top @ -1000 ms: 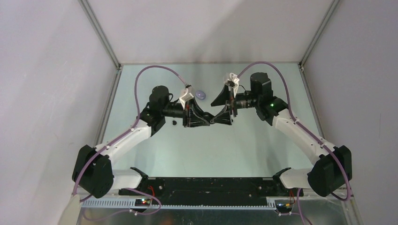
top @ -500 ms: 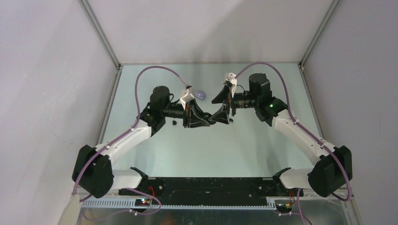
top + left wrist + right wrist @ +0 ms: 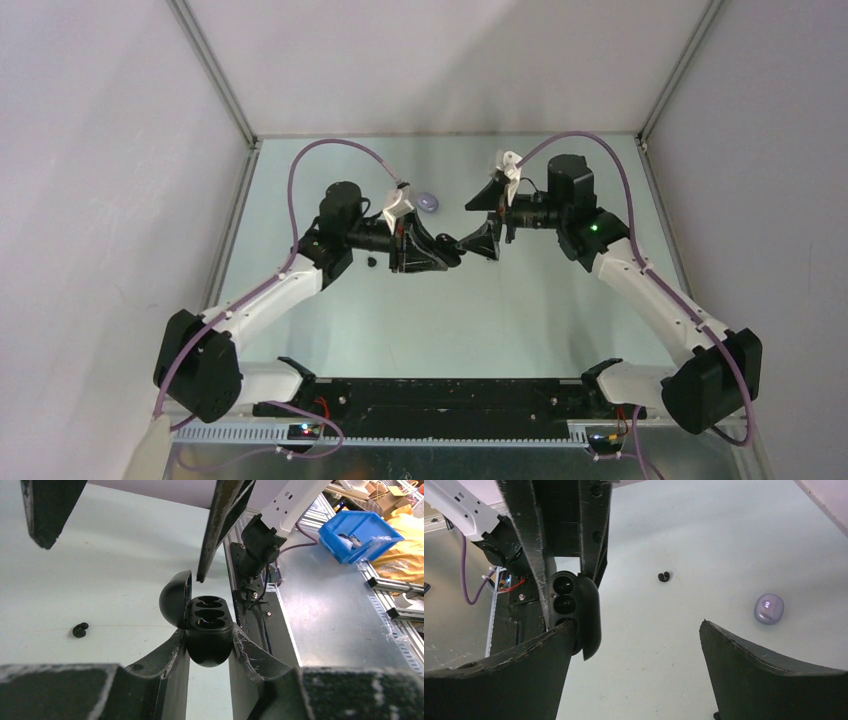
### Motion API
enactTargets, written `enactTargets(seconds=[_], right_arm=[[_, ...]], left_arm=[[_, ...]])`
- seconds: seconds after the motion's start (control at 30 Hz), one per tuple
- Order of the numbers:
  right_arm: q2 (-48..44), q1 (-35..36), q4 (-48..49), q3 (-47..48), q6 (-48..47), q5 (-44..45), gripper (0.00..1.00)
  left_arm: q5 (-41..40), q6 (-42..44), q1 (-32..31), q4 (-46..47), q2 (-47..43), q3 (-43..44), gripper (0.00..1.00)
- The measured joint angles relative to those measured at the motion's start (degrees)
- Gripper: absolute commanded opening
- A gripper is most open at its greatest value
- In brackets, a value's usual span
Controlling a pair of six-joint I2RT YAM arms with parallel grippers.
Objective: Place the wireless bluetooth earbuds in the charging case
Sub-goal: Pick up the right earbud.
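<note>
My left gripper [image 3: 446,256] is shut on a black oval charging case [image 3: 210,647] and holds it above the table with its lid [image 3: 175,597] swung open. I see no earbud in its dark sockets. The case also shows in the right wrist view [image 3: 574,600]. My right gripper [image 3: 484,222] is open and empty, just right of the case, with its fingers [image 3: 220,530] around and above it. One black earbud [image 3: 372,262] lies on the table left of the left gripper, and also shows in the right wrist view [image 3: 80,630] [image 3: 664,576]. Another black earbud lies on the table below the right gripper.
A closed lilac case [image 3: 428,202] lies on the table behind the grippers and also shows in the right wrist view [image 3: 769,608]. White walls enclose the pale green table [image 3: 440,320] on three sides. The black base rail [image 3: 440,395] runs along the near edge.
My right gripper first came closer to the case, then drew back to the right and a little farther away. The left arm and the case have not moved.
</note>
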Motion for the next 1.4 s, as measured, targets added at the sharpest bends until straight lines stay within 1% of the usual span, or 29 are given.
enactTargets(seconds=[0.13,0.23,0.33,0.43,0.5,0.6,0.8,0.87,0.97,1.03,1.1,1.2,1.27,1.4], right_arm=[[-2.3,-0.4,-1.4,0.0,-1.9,-0.2,0.99],[-4.8,-2.8,-1.7,0.0,-2.2,-0.7,0.99],[-5.7,-8.3,-1.3,0.0,-0.8,-2.4,0.97],[-4.6,-13.2,-1.5,0.0,-0.2,-3.7,0.95],[-2.7,-14.7,-2.2,0.0,-0.7,-3.3,0.94],[2.1,-15.1,-4.5,0.0,-3.6,-0.8,0.93],[13.5,-15.1,-11.5,0.9,-9.8,8.6,0.88],[17.6,-14.7,-14.6,3.2,-11.3,13.0,0.88],[26.0,-13.7,-20.9,11.1,-14.5,20.9,0.89],[30.9,-12.7,-23.9,15.7,-16.5,24.9,0.89],[34.3,-11.7,-26.7,18.2,-18.3,27.9,0.87],[37.2,-10.5,-29.3,18.9,-20.4,30.9,0.84],[38.8,-9.6,-31.0,18.9,-21.7,32.4,0.82],[40.8,-7.3,-33.5,18.9,-24.0,33.9,0.79]], left_arm=[[0.0,1.5,0.0,-2.6,0.1,0.9,0.00],[-0.1,5.6,0.0,-7.6,0.3,3.5,0.00],[-0.3,10.2,0.1,-12.0,0.3,5.3,0.00],[-0.7,14.6,0.4,-16.7,0.3,5.9,0.00],[-1.6,18.7,0.6,-22.1,0.3,7.1,0.00],[-2.4,25.1,1.3,-30.2,0.3,10.7,0.00],[-3.3,37.4,3.5,-44.5,0.3,17.8,0.00],[-3.3,41.0,4.2,-48.6,0.3,18.4,0.00],[-3.3,45.3,5.2,-54.1,0.2,18.1,0.00],[-3.3,47.2,5.7,-56.1,0.2,17.4,0.00],[-3.3,48.7,6.2,-57.5,0.0,16.3,0.00],[-3.2,49.7,6.5,-58.3,-0.2,14.8,0.00],[-3.0,49.4,6.5,-57.6,-0.4,13.8,0.00],[-2.6,46.6,6.5,-53.1,-2.3,10.5,0.00]])
